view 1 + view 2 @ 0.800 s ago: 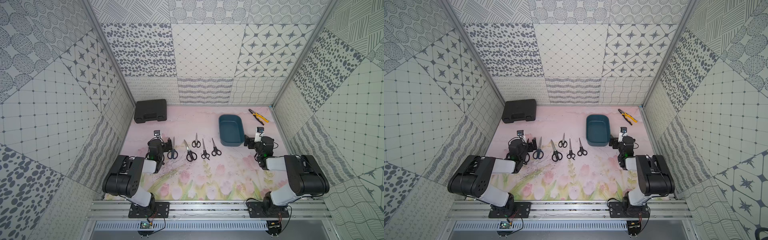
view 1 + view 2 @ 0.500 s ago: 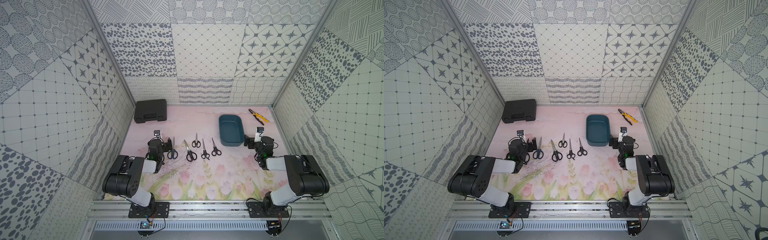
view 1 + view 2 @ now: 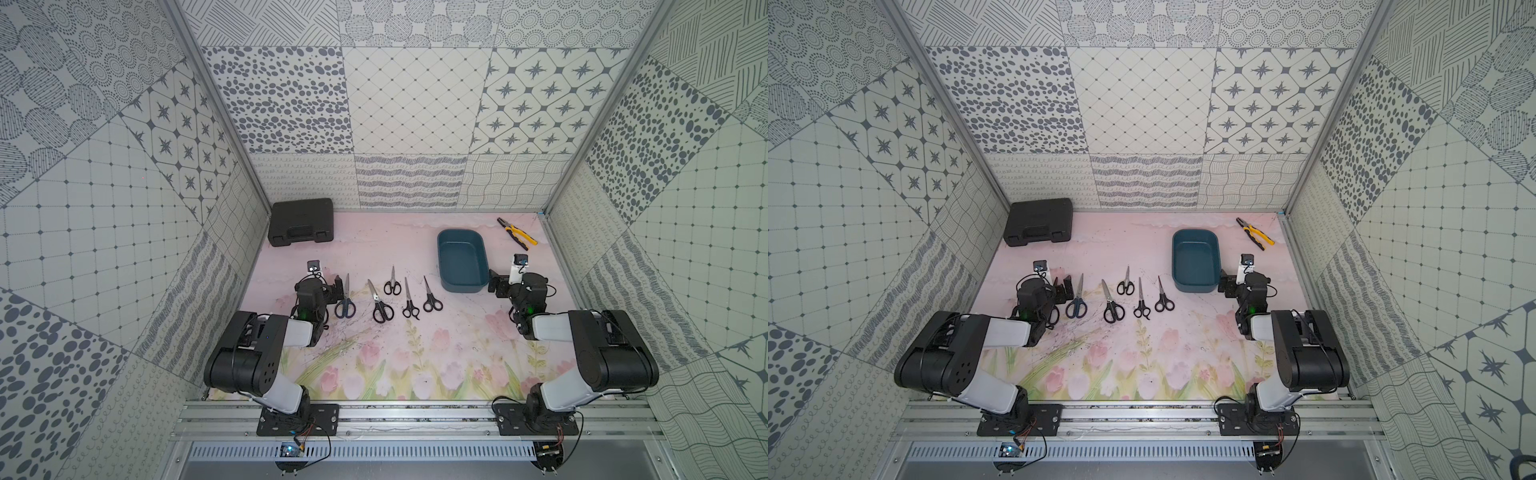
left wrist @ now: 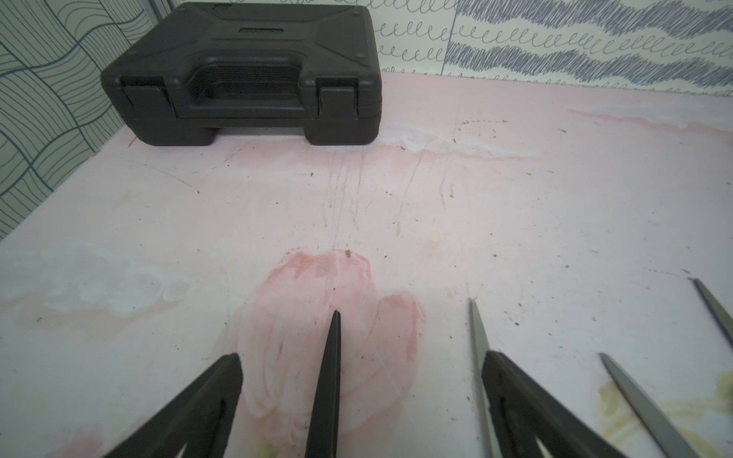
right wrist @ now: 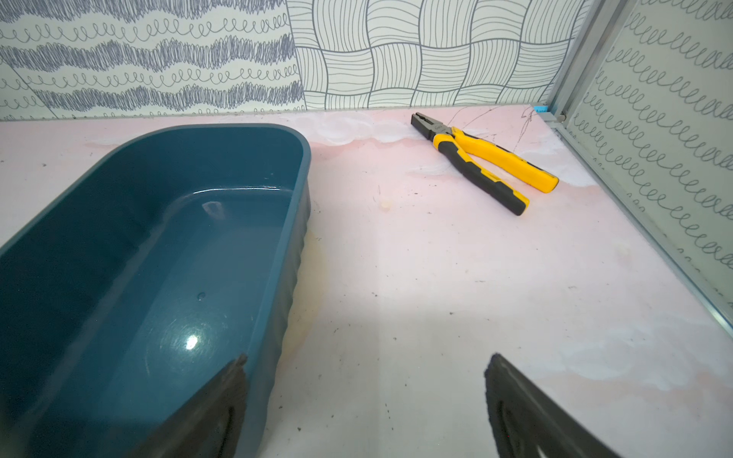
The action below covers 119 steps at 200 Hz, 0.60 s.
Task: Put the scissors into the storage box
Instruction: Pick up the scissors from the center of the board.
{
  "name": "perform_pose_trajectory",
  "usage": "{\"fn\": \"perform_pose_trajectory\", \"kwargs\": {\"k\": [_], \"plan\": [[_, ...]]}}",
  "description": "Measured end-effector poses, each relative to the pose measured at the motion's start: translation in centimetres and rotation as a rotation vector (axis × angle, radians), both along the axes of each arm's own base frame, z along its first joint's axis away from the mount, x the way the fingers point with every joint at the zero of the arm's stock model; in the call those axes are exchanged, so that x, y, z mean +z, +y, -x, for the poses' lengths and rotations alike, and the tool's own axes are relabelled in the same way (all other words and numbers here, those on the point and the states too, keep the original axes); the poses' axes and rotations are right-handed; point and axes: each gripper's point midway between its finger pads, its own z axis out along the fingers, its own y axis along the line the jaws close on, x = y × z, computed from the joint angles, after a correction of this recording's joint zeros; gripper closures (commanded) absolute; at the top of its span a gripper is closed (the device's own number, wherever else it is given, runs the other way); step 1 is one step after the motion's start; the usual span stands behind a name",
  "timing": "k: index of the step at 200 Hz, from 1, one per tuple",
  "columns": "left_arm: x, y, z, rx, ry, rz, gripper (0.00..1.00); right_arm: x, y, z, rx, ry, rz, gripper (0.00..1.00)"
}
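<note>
Top views both show the pink floral surface (image 3: 415, 357), and it is the biggest source of trouble. All six scissors (image 3: 380, 307) lie flat on it, in a row from the centre out toward 9 o'clock, with none in the storage box (image 3: 463, 287) yet. Thin steel lying flush leaves little to pinch, so fingertips may scrape the surface or skate a pair away.

The black case (image 3: 301, 222) at 10 o'clock is well apart and poses little risk. The storage box sits empty at about 1 o'clock. The right hand (image 5: 365, 357), spread wide and holding nothing, is low just beside its 5 o'clock corner, so a sideways swing could shove it. A long pair let go crosswise could bridge the rim instead of dropping in.

The left hand (image 4: 361, 357), equally wide and empty, has one finger just beside the blade of the blue-handled pair (image 3: 345, 301). Closing there could push the blade aside, and a lift by one loop could let the blades swing open.

The pliers (image 3: 517, 232) at 2 o'clock could be taken by mistake. The smallest pair (image 3: 392, 283) lies near its neighbours and may get nudged.
</note>
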Motion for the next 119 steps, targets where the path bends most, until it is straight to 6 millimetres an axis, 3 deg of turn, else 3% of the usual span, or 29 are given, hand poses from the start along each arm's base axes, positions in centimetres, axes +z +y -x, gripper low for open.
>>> {"fn": "perform_pose_trajectory", "kwargs": {"k": [8,13,30,49,62,74,89,119], "plan": [[1.7,-0.6,-0.3,-0.004,-0.016,-0.005,0.02,0.7,0.3,0.1,-0.005,0.019,0.014,0.08],[3.2,-1.0,-0.7,-0.01,-0.037,-0.001,0.08,1.6,0.7,0.1,-0.003,0.022,0.022,0.08],[9.3,-2.7,-1.6,-0.029,-0.12,0.05,0.22,7.5,3.7,-0.8,0.06,-0.047,0.017,0.09],[14.6,-5.0,-2.0,-0.049,-0.147,0.138,0.23,15.0,9.2,-1.4,0.176,-0.128,0.016,0.09],[16.3,-7.2,-2.0,-0.072,-0.112,0.201,0.26,18.0,13.6,-1.0,0.272,-0.136,0.031,0.09],[16.2,-9.2,-1.6,-0.087,-0.037,0.251,0.3,18.4,17.3,-0.2,0.359,-0.099,0.05,0.09],[14.3,-11.5,-0.5,-0.1,0.101,0.288,0.3,16.1,20.7,1.2,0.465,0.004,0.076,0.1],[8.7,-14.7,2.8,-0.105,0.407,0.302,0.42,9.2,21.7,3.8,0.563,0.276,0.095,0.12]]}}
